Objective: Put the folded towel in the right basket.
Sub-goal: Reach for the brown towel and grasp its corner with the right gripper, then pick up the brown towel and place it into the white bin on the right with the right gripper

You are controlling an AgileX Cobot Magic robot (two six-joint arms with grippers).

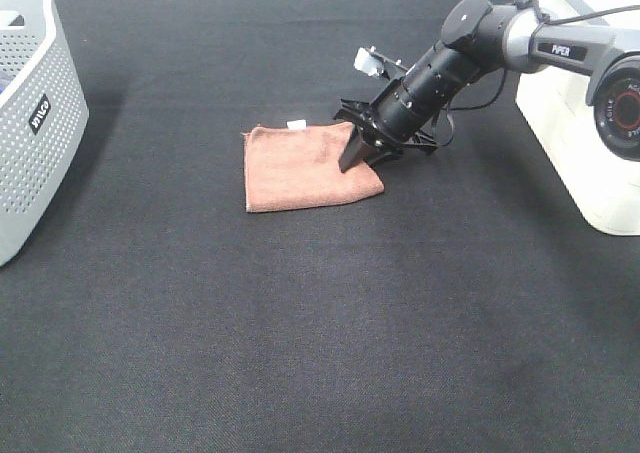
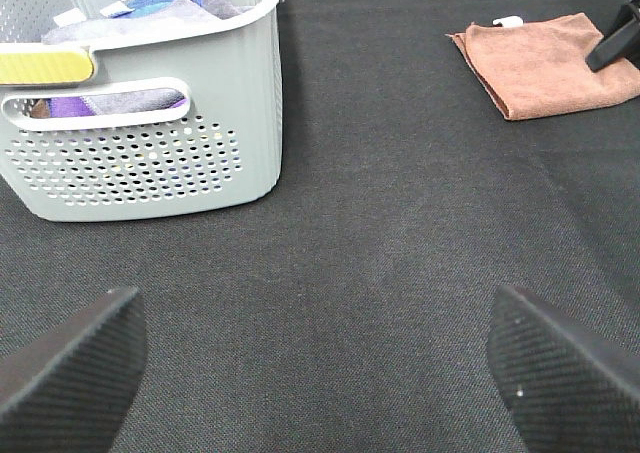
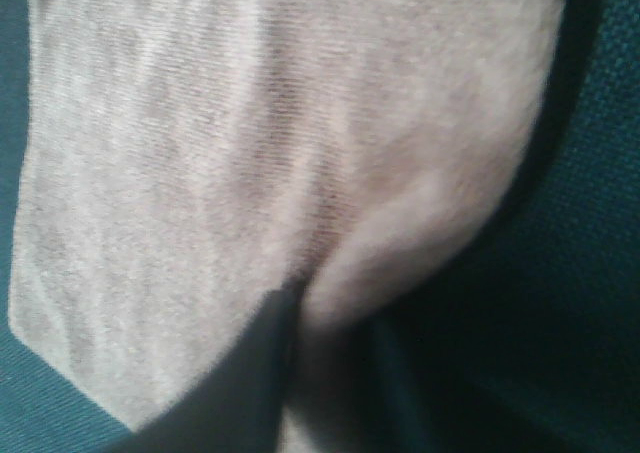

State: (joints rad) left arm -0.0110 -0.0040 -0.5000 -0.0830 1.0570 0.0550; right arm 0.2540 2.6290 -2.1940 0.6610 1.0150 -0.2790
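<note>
The folded brown towel (image 1: 300, 166) lies flat on the black table, a little above the middle; it also shows in the left wrist view (image 2: 540, 63) and fills the right wrist view (image 3: 280, 143). My right gripper (image 1: 360, 156) reaches down onto the towel's right edge. In the right wrist view its dark fingers (image 3: 255, 373) pinch a raised fold of cloth, so it is shut on the towel. The towel still rests on the table. My left gripper (image 2: 320, 373) is open and empty above bare table, far left of the towel. The white right basket (image 1: 585, 163) stands at the right edge.
A grey perforated basket (image 1: 30, 123) holding coloured cloths (image 2: 150, 3) stands at the left edge. The black cloth tabletop (image 1: 320, 323) stretches across the front. The right arm's body (image 1: 560, 48) reaches over the white basket.
</note>
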